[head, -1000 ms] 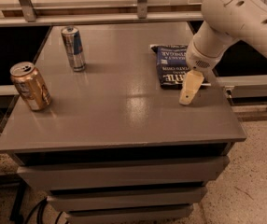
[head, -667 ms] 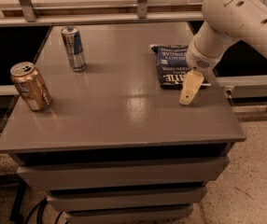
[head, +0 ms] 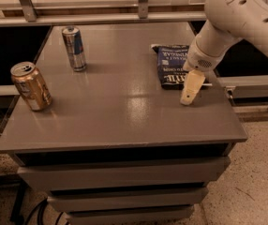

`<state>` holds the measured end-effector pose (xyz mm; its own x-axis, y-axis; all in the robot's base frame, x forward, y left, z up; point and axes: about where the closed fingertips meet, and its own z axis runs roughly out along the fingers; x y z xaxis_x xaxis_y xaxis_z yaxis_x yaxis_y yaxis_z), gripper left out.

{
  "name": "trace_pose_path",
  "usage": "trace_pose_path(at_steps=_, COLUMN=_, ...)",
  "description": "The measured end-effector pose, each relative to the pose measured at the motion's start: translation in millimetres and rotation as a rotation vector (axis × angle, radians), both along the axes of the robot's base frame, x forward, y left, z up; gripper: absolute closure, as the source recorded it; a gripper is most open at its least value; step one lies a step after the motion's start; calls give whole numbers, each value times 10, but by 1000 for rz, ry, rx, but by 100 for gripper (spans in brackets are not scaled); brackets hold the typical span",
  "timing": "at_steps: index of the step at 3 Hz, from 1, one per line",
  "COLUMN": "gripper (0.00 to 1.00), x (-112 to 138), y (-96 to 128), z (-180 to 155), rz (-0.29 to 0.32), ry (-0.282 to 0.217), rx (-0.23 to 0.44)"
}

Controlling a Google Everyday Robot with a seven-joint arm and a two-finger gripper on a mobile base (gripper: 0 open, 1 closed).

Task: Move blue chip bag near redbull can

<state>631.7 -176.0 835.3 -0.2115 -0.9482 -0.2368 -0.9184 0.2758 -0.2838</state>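
Table (head: 124, 121): grey, filling mid-frame. Blue chip bag (head: 171, 64): lying flat, upper right. End effector (head: 190, 90): hovering at the bag's lower right edge; it is partly open; I cannot tell whether it is closing. Redbull can (head: 74, 48): standing upper left, well apart from the bag. I am judging this the grasping step; the current move calls for gripping the bag.

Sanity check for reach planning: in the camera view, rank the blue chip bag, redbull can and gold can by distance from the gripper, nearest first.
The gripper hangs over the right side of the table.
1. blue chip bag: right rear, directly beside the gripper.
2. redbull can: left rear, across the table.
3. gold can: left edge, farthest.
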Motion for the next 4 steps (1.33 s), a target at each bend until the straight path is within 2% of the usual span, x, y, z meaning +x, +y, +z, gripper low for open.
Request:
trace_pose_path(at_steps=2, gripper=87, x=0, y=-2, z=74, rz=0, ry=0, rx=0)
trace_pose_path(at_steps=3, gripper=100, x=0, y=-2, z=140, rz=0, ry=0, rx=0)
trace_pose_path(at_steps=4, gripper=100, x=-5, y=-8, z=41, rz=14, ry=19, rx=25)
